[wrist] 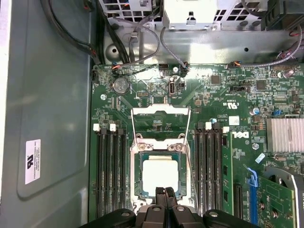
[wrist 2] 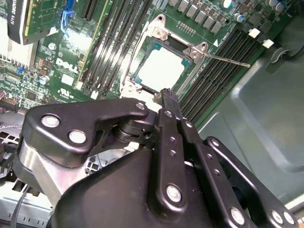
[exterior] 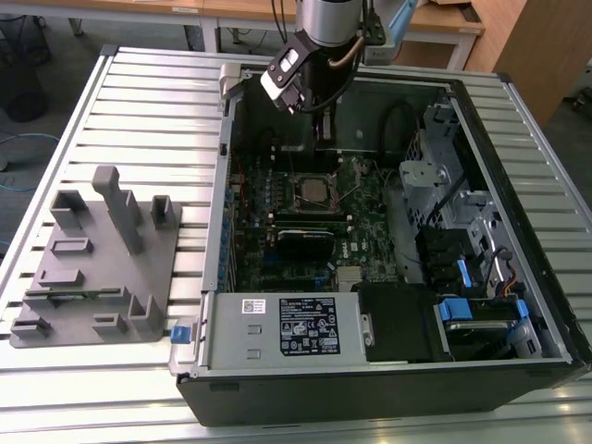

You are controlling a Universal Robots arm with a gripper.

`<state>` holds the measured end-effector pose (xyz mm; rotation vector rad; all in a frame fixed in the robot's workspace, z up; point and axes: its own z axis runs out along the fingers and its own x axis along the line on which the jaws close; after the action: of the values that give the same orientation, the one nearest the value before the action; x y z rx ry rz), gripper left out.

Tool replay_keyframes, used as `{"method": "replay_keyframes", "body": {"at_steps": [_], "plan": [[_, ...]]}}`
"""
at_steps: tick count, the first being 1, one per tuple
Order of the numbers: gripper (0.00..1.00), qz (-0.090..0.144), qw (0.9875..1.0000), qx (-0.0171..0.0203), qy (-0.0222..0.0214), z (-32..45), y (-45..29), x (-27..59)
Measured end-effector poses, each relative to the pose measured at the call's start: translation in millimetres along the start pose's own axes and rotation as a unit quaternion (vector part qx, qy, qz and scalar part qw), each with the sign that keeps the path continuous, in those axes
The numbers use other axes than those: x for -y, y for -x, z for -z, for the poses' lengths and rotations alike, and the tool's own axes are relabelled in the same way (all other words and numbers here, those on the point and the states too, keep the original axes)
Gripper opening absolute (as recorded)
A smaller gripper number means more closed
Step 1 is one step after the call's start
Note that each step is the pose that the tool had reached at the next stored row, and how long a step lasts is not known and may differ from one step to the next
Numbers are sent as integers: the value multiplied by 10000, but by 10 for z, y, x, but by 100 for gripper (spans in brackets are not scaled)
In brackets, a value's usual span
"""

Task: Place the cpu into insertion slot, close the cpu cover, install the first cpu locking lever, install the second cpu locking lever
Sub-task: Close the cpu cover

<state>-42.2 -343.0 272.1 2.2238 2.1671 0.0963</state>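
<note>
The cpu [wrist: 160, 175] lies flat in the insertion slot [exterior: 313, 193], its silver face up, on the green board inside the open computer case. The silver cpu cover [wrist: 160, 144] stands raised open above the socket. A thin lever wire [wrist 2: 228, 59] sticks out sideways from the socket's corner. A silver bar with thin wires [wrist: 160, 111] stands off the socket's other side. My gripper [wrist: 166, 191] is shut with nothing between its fingers. Its tips hover at the socket's edge, just over the cpu's rim; in the second wrist view the gripper [wrist 2: 168, 95] points at the same edge.
Black memory slots [wrist: 111, 171] flank the socket on both sides. A long black card [exterior: 305, 242] lies near it, with the power supply [exterior: 277, 328] at the case's near wall. Drive cages and cables [exterior: 435, 176] fill the exterior view's right. A grey fixture [exterior: 97, 259] sits outside the case.
</note>
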Motion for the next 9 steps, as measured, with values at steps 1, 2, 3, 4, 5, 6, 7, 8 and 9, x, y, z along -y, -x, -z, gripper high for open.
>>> {"method": "replay_keyframes", "body": {"at_steps": [1, 2, 3, 4, 5, 6, 7, 8, 9], "plan": [[10, 0, 10000, 0, 0, 0, 0, 0], [10, 0, 10000, 0, 0, 0, 0, 0], [10, 0, 10000, 1, -1, 1, 0, 0], [10, 0, 10000, 1, -1, 1, 0, 0], [10, 0, 10000, 1, 0, 1, 0, 0], [10, 1, 10000, 1, 0, 1, 0, -3], [10, 1, 10000, 2, -1, 1, 0, -11], [10, 1, 10000, 2, -1, 0, 0, -20], [10, 0, 10000, 2, -1, -1, -1, -31]]}}
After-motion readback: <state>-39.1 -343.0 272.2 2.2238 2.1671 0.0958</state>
